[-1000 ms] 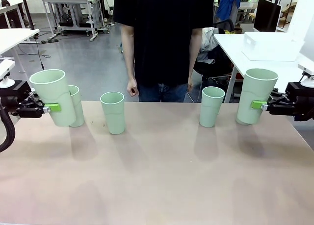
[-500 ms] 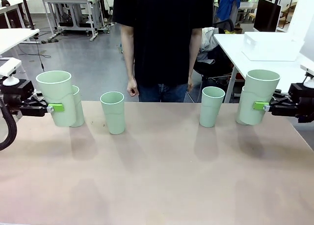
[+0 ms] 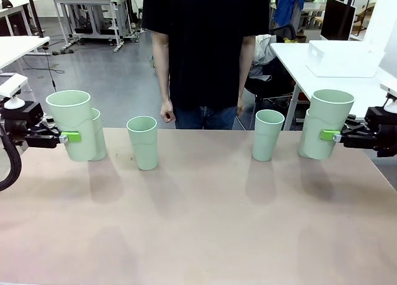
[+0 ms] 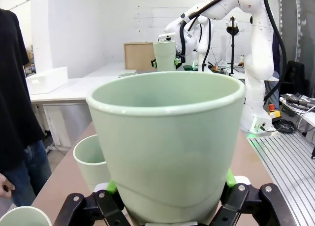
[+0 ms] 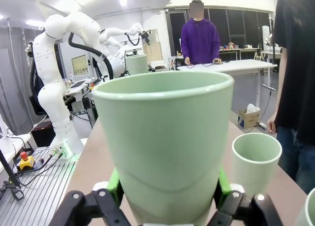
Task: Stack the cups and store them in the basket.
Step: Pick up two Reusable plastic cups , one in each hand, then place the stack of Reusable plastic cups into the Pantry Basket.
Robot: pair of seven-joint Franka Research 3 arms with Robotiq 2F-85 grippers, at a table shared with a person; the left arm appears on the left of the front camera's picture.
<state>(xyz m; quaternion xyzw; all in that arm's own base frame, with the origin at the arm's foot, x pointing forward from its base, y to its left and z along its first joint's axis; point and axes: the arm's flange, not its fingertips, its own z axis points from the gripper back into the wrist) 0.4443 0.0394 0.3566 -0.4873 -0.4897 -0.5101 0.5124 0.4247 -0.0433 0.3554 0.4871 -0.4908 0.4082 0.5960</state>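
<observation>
The left gripper [image 3: 65, 136] holds a tall pale mint-green plastic tumbler [image 3: 73, 120] upright. The right gripper [image 3: 329, 135] clamps a second tumbler [image 3: 327, 120]. Each hangs just beside a standing tumbler [image 3: 98, 136] on the tan table [image 3: 198, 223], so a misaligned descent could topple it.

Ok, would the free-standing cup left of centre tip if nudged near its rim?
Probably yes: the cup is tall and narrows toward its base, so a high push likely topples it. It looks empty and matte, so probably light and not slippery.
</observation>
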